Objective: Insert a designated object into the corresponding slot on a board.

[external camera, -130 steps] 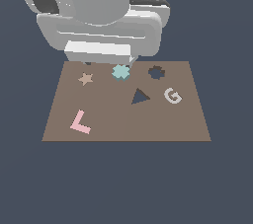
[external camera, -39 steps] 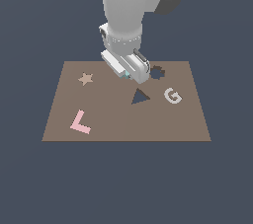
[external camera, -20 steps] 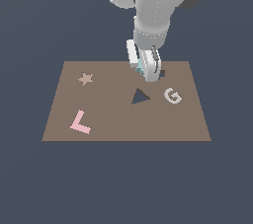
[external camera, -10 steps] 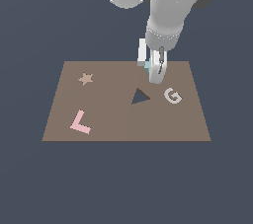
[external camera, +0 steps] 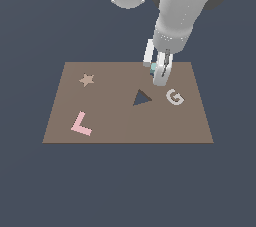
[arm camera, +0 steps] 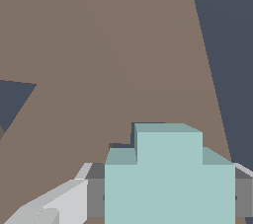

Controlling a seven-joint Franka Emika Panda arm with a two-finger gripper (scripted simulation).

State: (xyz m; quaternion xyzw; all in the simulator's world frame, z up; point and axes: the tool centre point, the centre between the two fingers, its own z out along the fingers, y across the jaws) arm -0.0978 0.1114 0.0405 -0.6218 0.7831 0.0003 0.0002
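My gripper (external camera: pixel 159 74) is shut on the pale teal lobed piece (external camera: pixel 152 69) and holds it low over the back right part of the brown board (external camera: pixel 110 121). In the wrist view the teal piece (arm camera: pixel 168 178) sits between my grey fingers (arm camera: pixel 96 196), close above the board (arm camera: pixel 123 45). Only a thin dark sliver (arm camera: pixel 121 145) shows just behind the piece. Whether it is the edge of the scalloped slot I cannot tell. In the exterior view the slot is hidden behind my gripper and the piece.
On the board lie a tan star (external camera: pixel 87 79), a pink L (external camera: pixel 81 124) and a white G (external camera: pixel 174 97). A dark triangular cutout (external camera: pixel 141 98) is in the middle and shows in the wrist view (arm camera: pixel 15 104). The board's far right edge (arm camera: pixel 202 45) is near.
My gripper has carried the teal piece from the back middle of the board toward the exterior view's right, over where the roundish cutout showed. That cutout is now covered.
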